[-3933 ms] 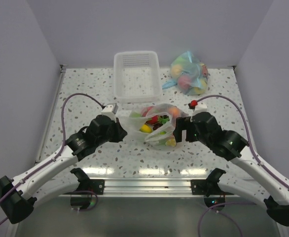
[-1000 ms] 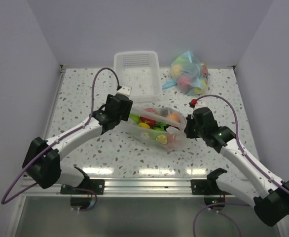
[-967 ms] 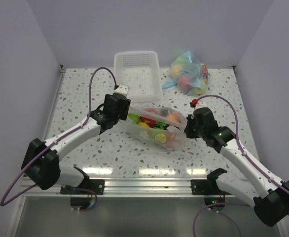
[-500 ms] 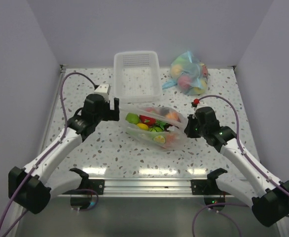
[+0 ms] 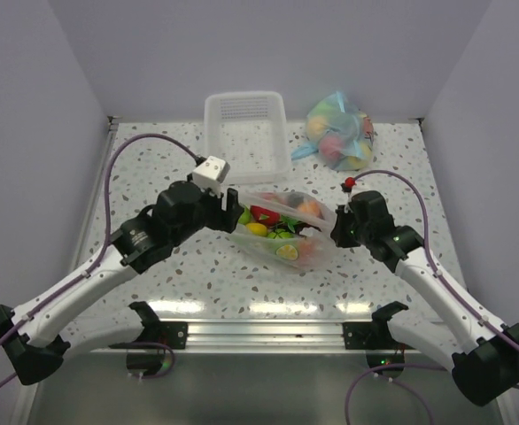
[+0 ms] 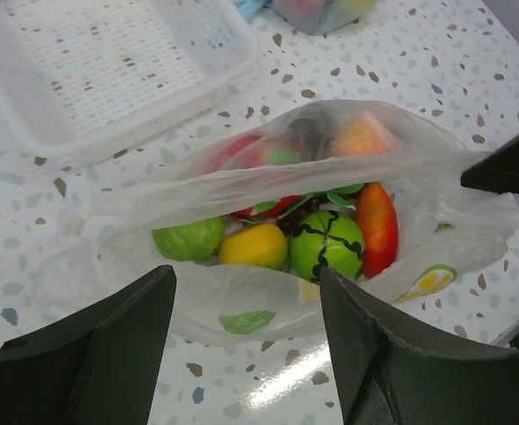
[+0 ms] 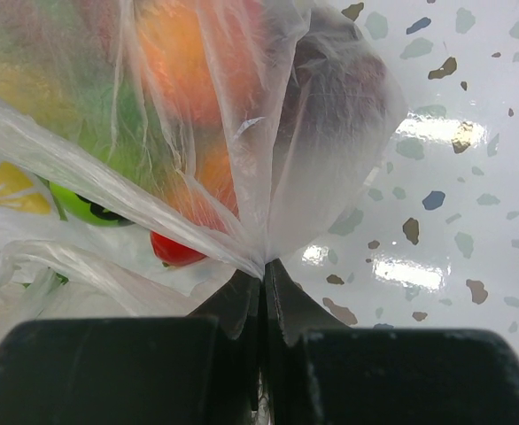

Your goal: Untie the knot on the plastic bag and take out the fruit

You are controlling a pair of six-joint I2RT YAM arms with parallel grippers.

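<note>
The clear plastic bag [image 5: 288, 232] lies mid-table with its mouth gaping toward my left gripper [image 5: 230, 215]. No knot shows anywhere on it. Inside, the fruit shows in the left wrist view: a green lime [image 6: 189, 239], a yellow lemon [image 6: 255, 245], a green ball with black lines [image 6: 328, 243] and a red piece [image 6: 379, 228]. The left gripper [image 6: 246, 354] stands open just short of the bag's lower lip, nothing between its fingers. My right gripper [image 7: 261, 276] is shut on a gathered fold of the bag [image 7: 268, 133] at its right end [image 5: 334, 227].
A white basket [image 5: 246, 133] stands behind the bag, also seen from the left wrist [image 6: 91, 62]. A blue-tinted bag of pastel fruit [image 5: 339, 131] lies at the back right. White walls close in the table on three sides.
The left gripper let go of the bag's left end, pulled back left with jaws wide, then came back to the bag's mouth with jaws somewhat narrower. The right gripper came down and closed on the bag.
</note>
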